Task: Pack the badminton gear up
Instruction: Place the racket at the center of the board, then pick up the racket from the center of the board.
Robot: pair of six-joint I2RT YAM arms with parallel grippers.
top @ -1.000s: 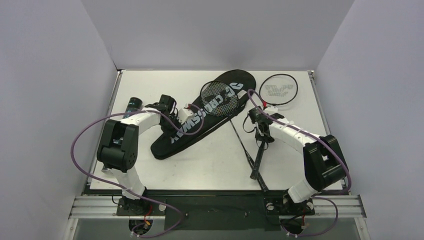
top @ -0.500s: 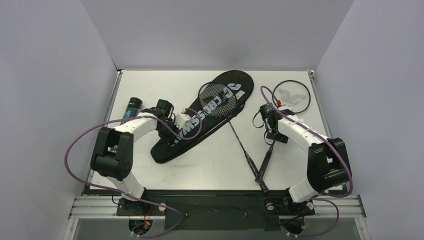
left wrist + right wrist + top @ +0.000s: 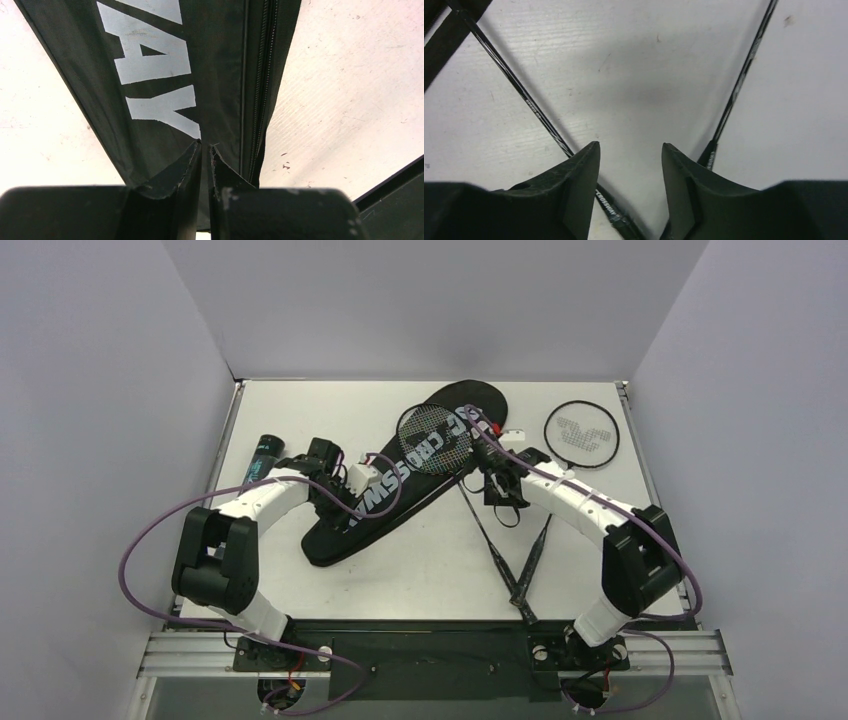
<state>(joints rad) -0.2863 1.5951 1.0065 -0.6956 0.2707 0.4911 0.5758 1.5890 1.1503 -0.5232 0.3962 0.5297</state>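
At the table's (image 3: 420, 570) centre the black CROSSWAY bag (image 3: 335, 535) lies slanted from 12 toward 8 o'clock. One racket (image 3: 435, 438) rests its head on the bag's wide end. The other racket (image 3: 582, 435) lies at 2 o'clock and the tube (image 3: 263, 453) at 9. The left gripper (image 3: 206, 147) is at the bag beside its zipper (image 3: 257, 100), jaws a slit apart; whether they pinch fabric I cannot tell. The right gripper (image 3: 630, 150) hangs half open and empty between the rackets' shafts.
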